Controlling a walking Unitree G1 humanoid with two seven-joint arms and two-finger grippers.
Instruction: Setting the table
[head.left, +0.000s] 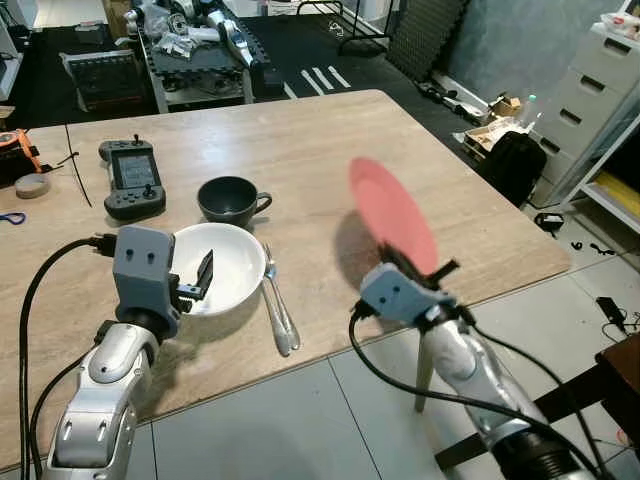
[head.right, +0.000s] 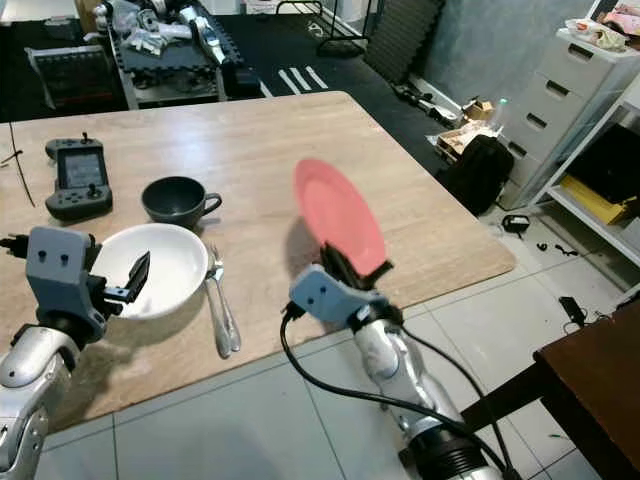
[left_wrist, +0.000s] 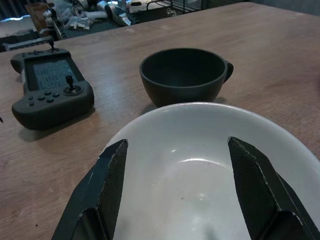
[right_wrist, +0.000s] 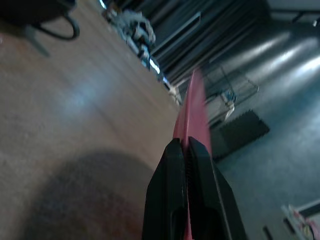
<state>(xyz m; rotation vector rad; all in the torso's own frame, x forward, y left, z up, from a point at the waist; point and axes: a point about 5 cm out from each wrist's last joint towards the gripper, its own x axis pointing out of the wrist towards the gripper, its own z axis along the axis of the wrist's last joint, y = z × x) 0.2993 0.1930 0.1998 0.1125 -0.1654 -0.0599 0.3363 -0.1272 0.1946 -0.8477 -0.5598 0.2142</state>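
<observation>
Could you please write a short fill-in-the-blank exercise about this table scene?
1. The right pincer holds a ____ plate by its edge.
2. The left pincer hangs open over the ____ bowl.
3. The dark cup stands beside a handheld ____.

Missing words: red; white; controller

No legible text, label, brand, number or sign in any view, handheld controller (head.left: 132, 178) at upper left of the frame with a screen too small and blurred to read, white floor stripes (head.left: 318, 78) at top centre carrying no characters
</observation>
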